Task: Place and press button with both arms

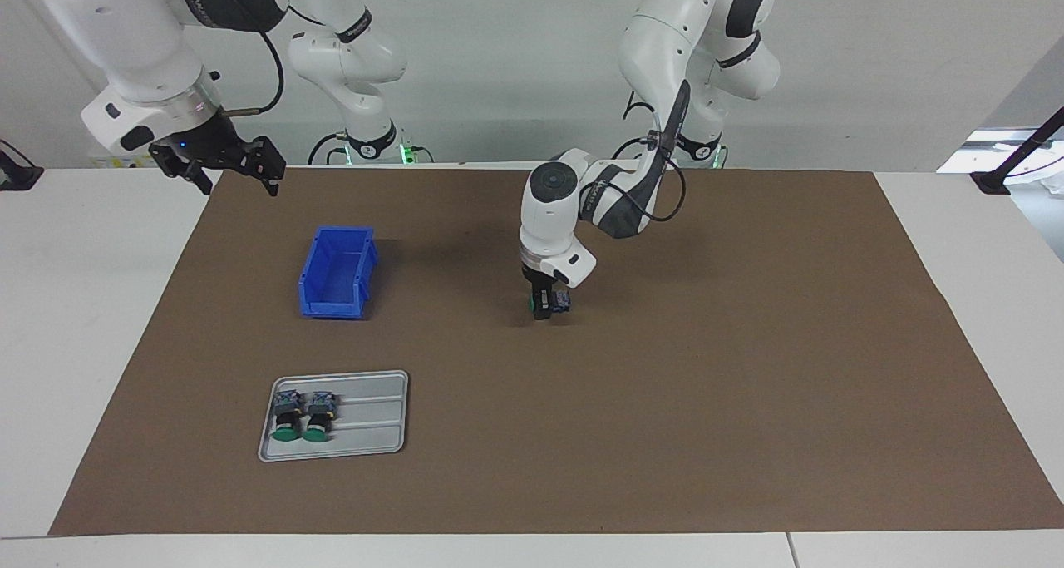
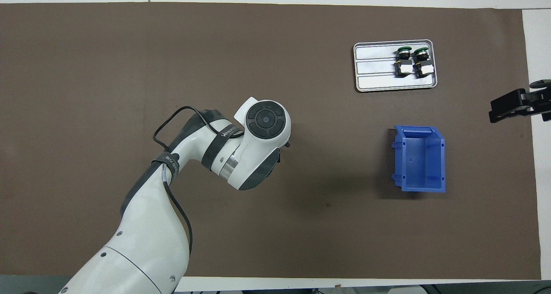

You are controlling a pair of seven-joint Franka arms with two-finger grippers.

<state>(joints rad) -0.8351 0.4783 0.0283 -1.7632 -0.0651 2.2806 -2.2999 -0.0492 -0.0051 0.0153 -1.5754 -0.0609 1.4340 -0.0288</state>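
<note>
One illegible wordmark on left arm (image 2: 224, 134)

- The mat (image 1: 706, 385) was plain brown, the table (image 1: 83, 302) white.
- The bin (image 1: 337, 273) was bright blue.
- The tray (image 1: 374, 422) was pale grey with ridged stripes.
- Its two buttons (image 1: 302, 416) had green caps and black collars.
- The arms (image 1: 665, 61) were white with dark grey joints.
</note>
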